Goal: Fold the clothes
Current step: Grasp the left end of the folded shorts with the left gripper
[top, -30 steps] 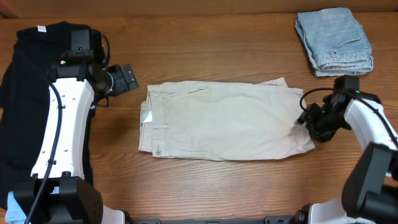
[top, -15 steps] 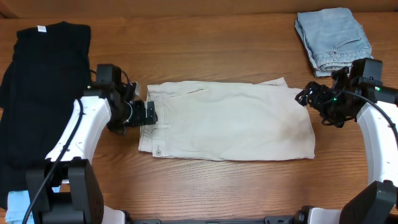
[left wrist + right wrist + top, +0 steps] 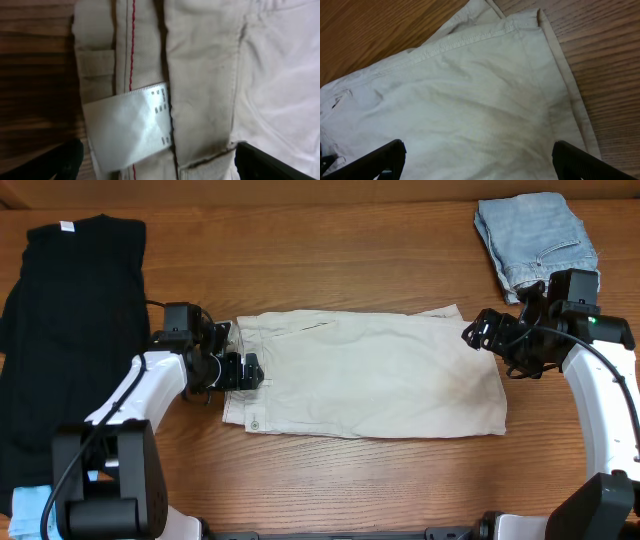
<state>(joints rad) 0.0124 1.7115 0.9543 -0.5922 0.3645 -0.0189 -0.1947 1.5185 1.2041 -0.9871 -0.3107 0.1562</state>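
The beige khaki shorts lie flat in the middle of the wooden table, waistband to the left, leg hems to the right. My left gripper is open right over the waistband. In the left wrist view the waistband with red stitching and the white inner label lie between my open fingers. My right gripper is open over the shorts' upper right hem corner. In the right wrist view the hem corner lies ahead of my open fingers, which hover over the cloth.
A large black T-shirt lies along the left edge, partly under my left arm. A folded light-blue denim garment sits at the back right corner. Bare wood runs in front of the shorts.
My left gripper moved right and down from beside the black T-shirt onto the waistband. My right gripper moved up from the lower right hem and then left over the upper right corner.
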